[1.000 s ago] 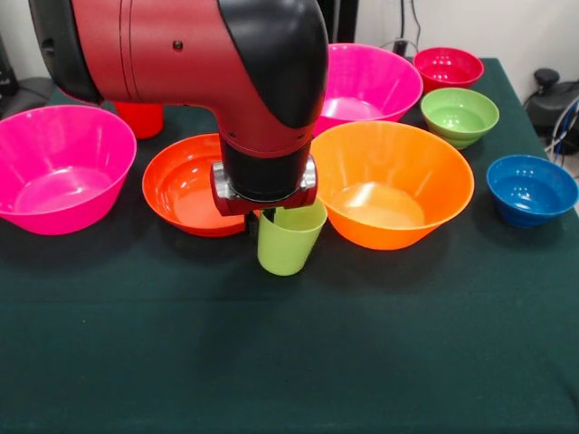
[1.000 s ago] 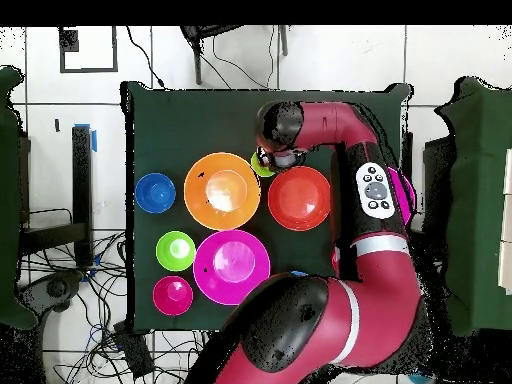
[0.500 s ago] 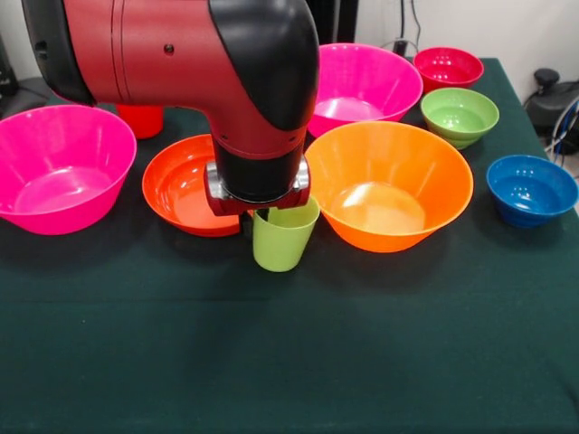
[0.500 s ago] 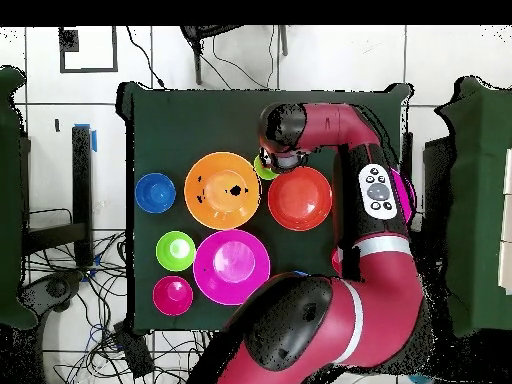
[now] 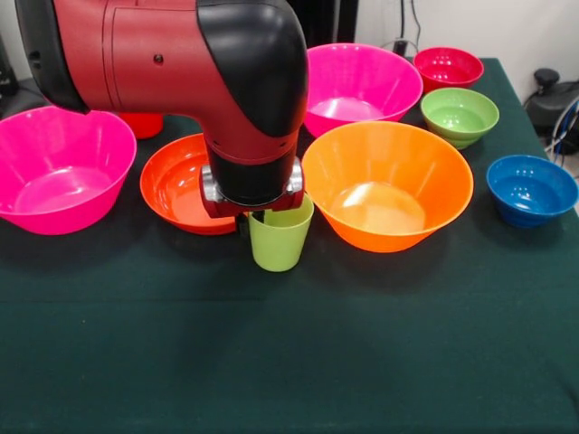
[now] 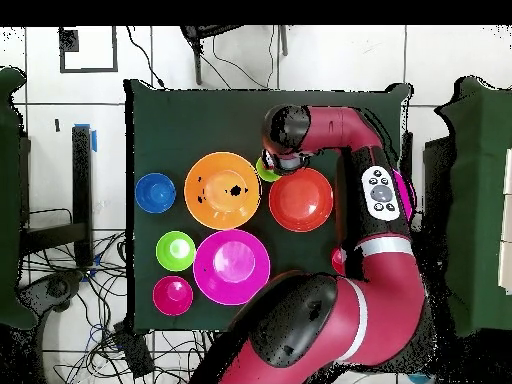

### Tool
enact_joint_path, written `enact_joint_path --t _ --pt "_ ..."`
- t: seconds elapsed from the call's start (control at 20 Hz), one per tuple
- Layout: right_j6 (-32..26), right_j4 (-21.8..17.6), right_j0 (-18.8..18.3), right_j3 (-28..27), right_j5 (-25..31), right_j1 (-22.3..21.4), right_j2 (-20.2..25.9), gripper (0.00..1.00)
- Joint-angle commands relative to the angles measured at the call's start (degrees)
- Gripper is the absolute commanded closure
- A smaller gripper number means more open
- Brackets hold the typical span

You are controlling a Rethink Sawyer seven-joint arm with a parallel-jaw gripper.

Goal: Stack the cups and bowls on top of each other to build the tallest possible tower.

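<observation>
Your red and black arm comes down over the dark green cloth-covered table. Its fingers are closed on the rim of the smooth lime green plastic cup, one dark tip showing inside the mouth and the other at the outer wall. The cup is upright; you cannot tell from the front view whether its base touches the table.

In the front view, the medium glossy red-orange bowl lies just behind and to the left of the fingers, partly hidden by the wrist. The big orange plastic bowl stands just to the right of the fingers, close beside the cup. One big pink bowl sits well to the left of the fingers; the other big pink bowl stands behind them and to the right. The red cup shows only as a sliver behind the arm, left of the fingers. Farther right and behind stand the small magenta-red bowl and the green bowl; the dark blue bowl sits far to the right of the fingers.

In the overhead view, the lime green cup peeks out beneath the wrist, between the orange bowl and the red-orange bowl. No bowl is stacked on another.
</observation>
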Motion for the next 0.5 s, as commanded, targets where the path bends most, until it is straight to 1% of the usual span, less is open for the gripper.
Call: enact_joint_path --t 0.05,0.5 --pt "-11.8 -3.3 -0.5 3.1 -4.0 3.1 0.7 1.00" --pt "-11.9 -3.6 -0.2 2.0 -3.4 3.2 0.4 1.00"
